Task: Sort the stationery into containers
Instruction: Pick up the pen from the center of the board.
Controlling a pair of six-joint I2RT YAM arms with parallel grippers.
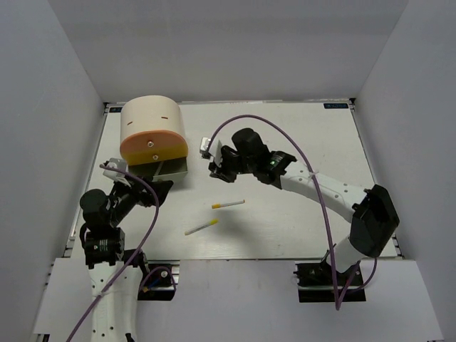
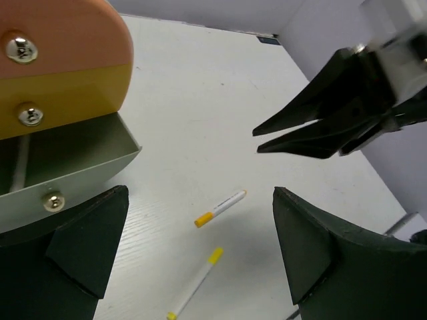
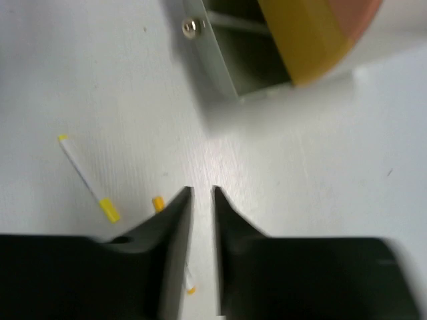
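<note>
The cream drum organiser point(image 1: 152, 117) with an orange-to-yellow face stands at the far left, its bottom drawer point(image 1: 165, 169) pulled open. Two white sticks with yellow caps point(image 1: 228, 204) point(image 1: 201, 226) lie on the table in the middle. My left gripper point(image 1: 153, 187) is wide open and empty by the drawer's front; both sticks point(image 2: 220, 208) point(image 2: 193, 283) lie between its fingers' view. My right gripper point(image 1: 217, 169) hovers right of the drawer, jaws almost shut with a thin gap and nothing between point(image 3: 201, 192). A thin white divider runs inside the drawer. No eraser shows.
White walls close in the table point(image 1: 306, 142) on the left, back and right. The right arm's purple cable point(image 1: 285, 135) loops over the table's middle. The organiser's drawers carry small metal knobs point(image 2: 31, 115).
</note>
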